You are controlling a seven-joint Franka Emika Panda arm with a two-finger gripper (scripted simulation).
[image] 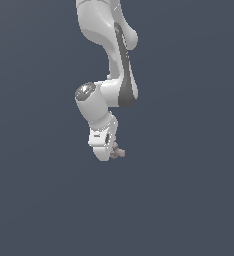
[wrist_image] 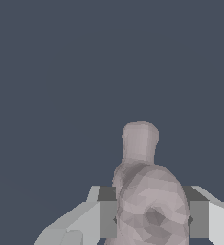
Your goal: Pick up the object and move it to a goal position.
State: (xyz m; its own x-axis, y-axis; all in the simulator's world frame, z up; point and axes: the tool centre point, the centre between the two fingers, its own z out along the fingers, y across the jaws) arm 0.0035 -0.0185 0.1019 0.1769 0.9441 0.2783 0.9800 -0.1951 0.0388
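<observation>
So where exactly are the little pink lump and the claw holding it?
Pink lump (wrist_image: 150, 210): wrist view, on its broad rounded body between the pads.
Claw (image: 114, 150): exterior view, at its tip beside the lump.

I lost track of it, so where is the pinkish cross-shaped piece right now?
The cross-shaped piece sits between the fingers of the gripper at the arm's lower end, near the middle of the exterior view; the wrist view shows the fingers pressing both its sides.

Object (image: 119, 151) mostly hidden behind pincer (image: 110, 150); arm's top cropped.
</observation>
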